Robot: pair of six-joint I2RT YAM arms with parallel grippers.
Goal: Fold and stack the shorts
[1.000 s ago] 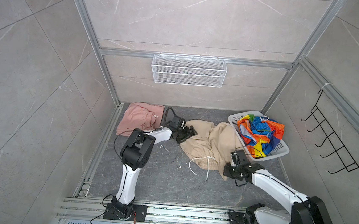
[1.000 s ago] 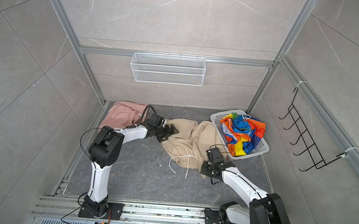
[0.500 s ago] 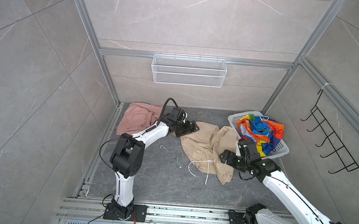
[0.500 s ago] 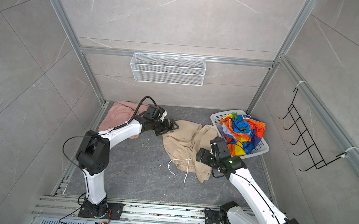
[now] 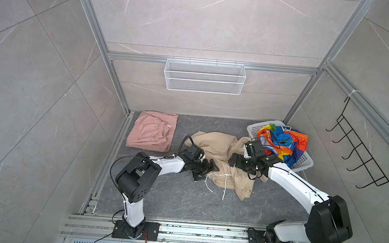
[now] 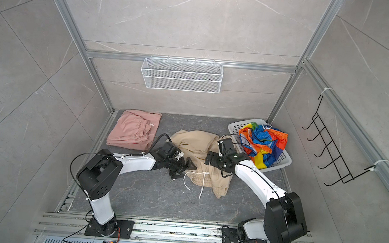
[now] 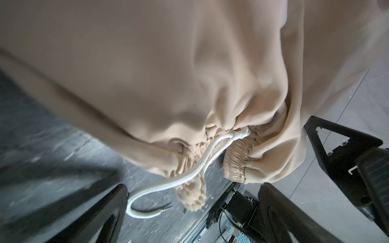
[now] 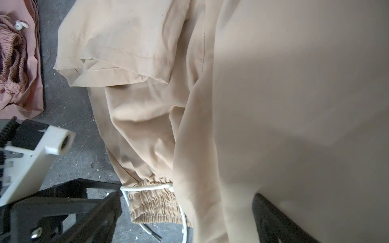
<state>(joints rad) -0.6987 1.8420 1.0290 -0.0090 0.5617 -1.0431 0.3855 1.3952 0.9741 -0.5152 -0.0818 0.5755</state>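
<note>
Trouble may come from the long white string (image 5: 225,183) on the crumpled beige cloth shorts (image 5: 220,145) in the middle of the floor, because it lies right by the left gripper (image 5: 205,171) and could snag and drag the heap. That gripper and the right gripper (image 5: 240,164) over the shorts both have their jaws wide apart and hold nothing. The white plastic basket with holes (image 5: 304,162) holds the shiny rainbow-striped shorts (image 5: 279,143), and the folded salmon-pink shorts (image 5: 152,133) lie on the floor at the far left.

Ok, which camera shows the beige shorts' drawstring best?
Left wrist: the white drawstring runs close up from its knot at the gathered waistband of the beige shorts to one tip. The right wrist view catches much of it, but not all. Both top views show the drawstring whole but small.
</note>
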